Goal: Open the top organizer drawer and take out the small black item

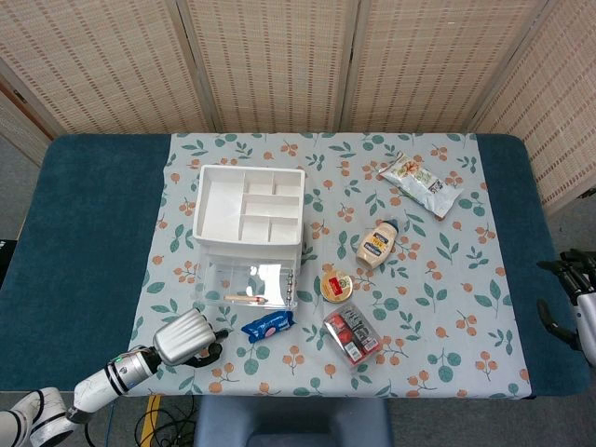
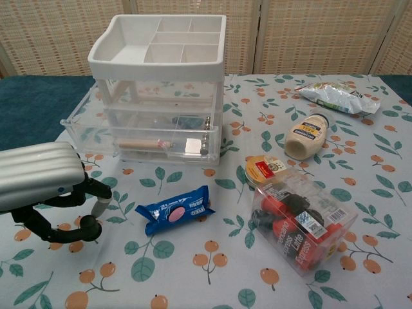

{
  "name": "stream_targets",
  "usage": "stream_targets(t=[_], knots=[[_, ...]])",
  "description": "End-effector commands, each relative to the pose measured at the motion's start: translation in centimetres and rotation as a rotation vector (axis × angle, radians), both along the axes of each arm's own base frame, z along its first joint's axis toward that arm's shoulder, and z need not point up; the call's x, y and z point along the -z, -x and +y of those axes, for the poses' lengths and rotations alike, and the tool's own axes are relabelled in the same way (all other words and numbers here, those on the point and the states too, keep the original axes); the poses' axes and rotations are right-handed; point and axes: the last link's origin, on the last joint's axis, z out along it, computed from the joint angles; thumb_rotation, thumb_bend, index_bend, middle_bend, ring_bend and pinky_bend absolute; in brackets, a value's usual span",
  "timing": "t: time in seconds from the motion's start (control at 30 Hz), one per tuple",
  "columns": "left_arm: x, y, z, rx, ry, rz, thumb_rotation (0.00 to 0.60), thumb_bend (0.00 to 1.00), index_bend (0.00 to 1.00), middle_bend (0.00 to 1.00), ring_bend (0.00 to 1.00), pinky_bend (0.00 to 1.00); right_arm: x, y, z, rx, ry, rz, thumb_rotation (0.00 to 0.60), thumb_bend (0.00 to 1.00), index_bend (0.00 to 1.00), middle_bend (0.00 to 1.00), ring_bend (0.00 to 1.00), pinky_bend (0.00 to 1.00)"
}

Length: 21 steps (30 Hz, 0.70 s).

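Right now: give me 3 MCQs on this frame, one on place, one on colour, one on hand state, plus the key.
1. Where is the blue snack packet?
A. inside a drawer
B. on the tablecloth in front of the organizer
C. on top of the organizer

2. What colour is the organizer's top tray?
A. white
B. black
C. red

3. What is the left hand doing?
A. gripping a drawer handle
B. holding the mayonnaise bottle
C. holding a small black item, low over the tablecloth clear of the organizer

Key: 1 B, the packet lies flat on the cloth at the organizer's front. 2 A, the compartment tray is plain white. 3 C, the chest view shows a small black item between its fingers and a gap to the drawers.
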Motion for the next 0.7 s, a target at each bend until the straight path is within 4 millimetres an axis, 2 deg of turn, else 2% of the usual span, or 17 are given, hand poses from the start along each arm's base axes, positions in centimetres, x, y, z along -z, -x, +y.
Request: stream_targets(t=[0.03, 0.23, 0.37, 0.53, 0.7], knots=[[0.6, 0.5, 0.6, -0.025, -0.013, 0.01, 0.6, 0.34, 0.54, 1.0, 1.0, 1.0, 0.0, 0.0, 0.0, -0.001, -0.002, 0.001, 0.6, 0.43, 0.23, 0.3, 0.15, 0.24], [0.8, 1.2, 1.1, -0.058, -0.038, 0.015, 0.6, 0.34, 0.51, 1.0, 1.0, 1.0, 0.1, -0.1, -0.1, -0.001, -0.003, 0.002, 0.6, 0.43, 0.23, 0.3, 0.15, 0.24], [0.4, 1.4, 0.8, -0.08, -0.043, 0.02, 0.6, 0.34, 0.43, 1.0, 1.0, 1.0, 0.0, -0.2, -0.1, -0.005, -0.001, 0.003, 0.6, 0.43, 0.23, 0.3, 0.15, 0.24], [-1.1, 1.2, -0.2, -0.09, -0.047, 0.008, 0.6, 0.34, 0.38, 0.99, 0.99, 1.0, 0.0, -0.3, -0.1, -0.005, -0.001, 0.004, 0.6, 0.43, 0.23, 0.3, 0.15, 0.24], [-3.3, 0.9, -0.9, -0.113, -0.08, -0.049, 0.6, 0.34, 0.39, 0.99, 0.99, 1.0, -0.1, -0.3, 0.0, -0.004, 0.001, 0.005, 0.6, 0.43, 0.23, 0.3, 0.15, 0.24]])
